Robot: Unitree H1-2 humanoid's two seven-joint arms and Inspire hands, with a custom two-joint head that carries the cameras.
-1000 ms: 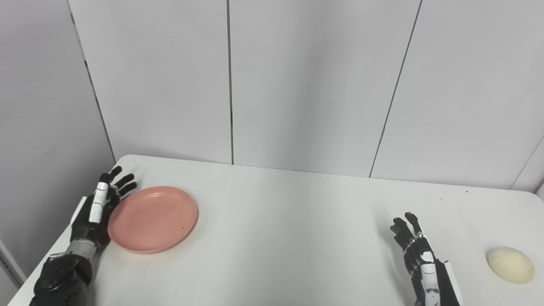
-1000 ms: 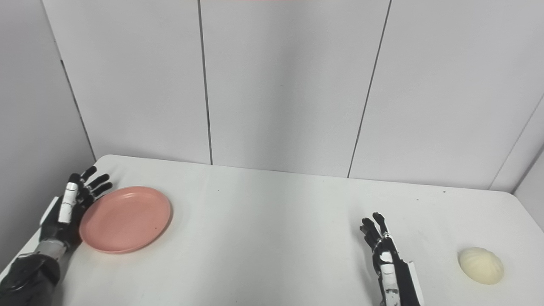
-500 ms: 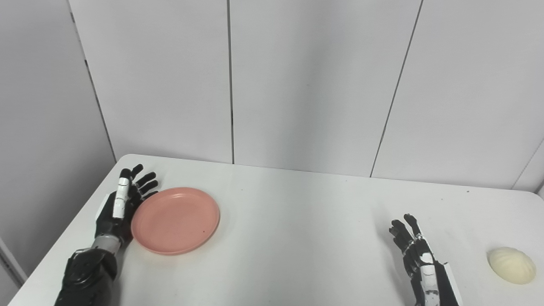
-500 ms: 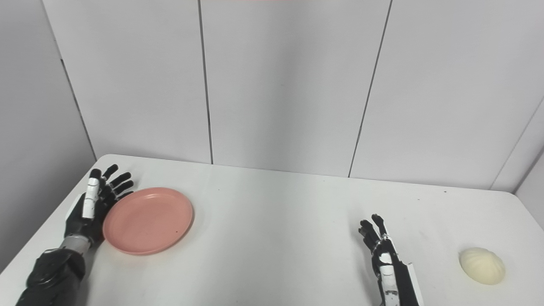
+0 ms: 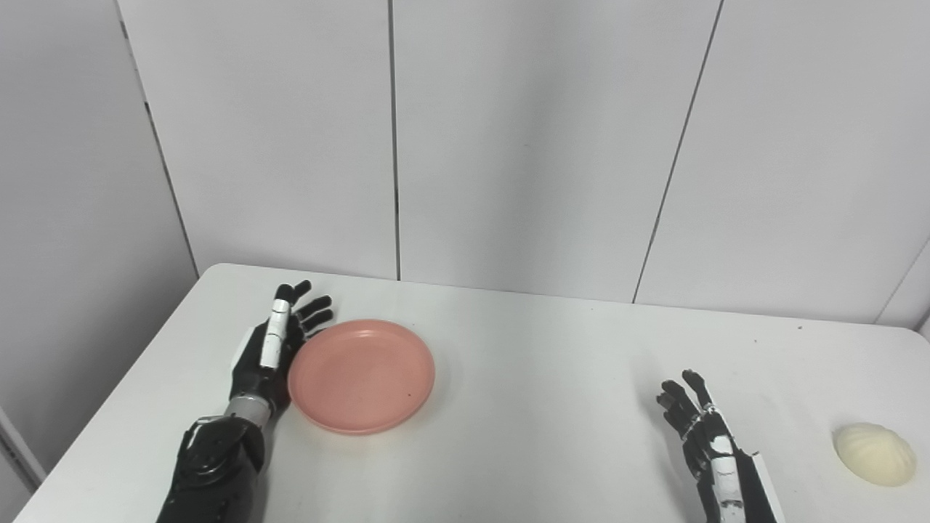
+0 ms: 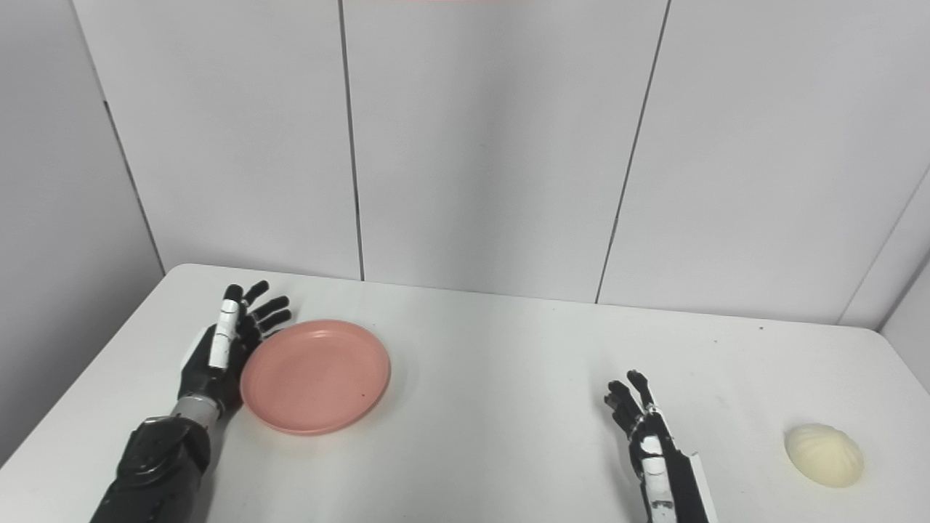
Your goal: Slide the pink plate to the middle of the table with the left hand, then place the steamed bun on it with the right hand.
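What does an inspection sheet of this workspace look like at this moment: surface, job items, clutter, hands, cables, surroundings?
Surface: white table, a few small dark specks, otherwise bare.
Pink plate: flat on the table, left of the middle, nothing on it.
Steamed bun: on the table near the right edge, untouched.
Clutter: nothing seen.
Left hand: open, fingers spread, palm side against the plate's left rim.
Right hand: open, holding nothing, well apart from the bun.
Cables: nothing seen.
Surroundings: plain grey wall panels with dark seams behind the table.
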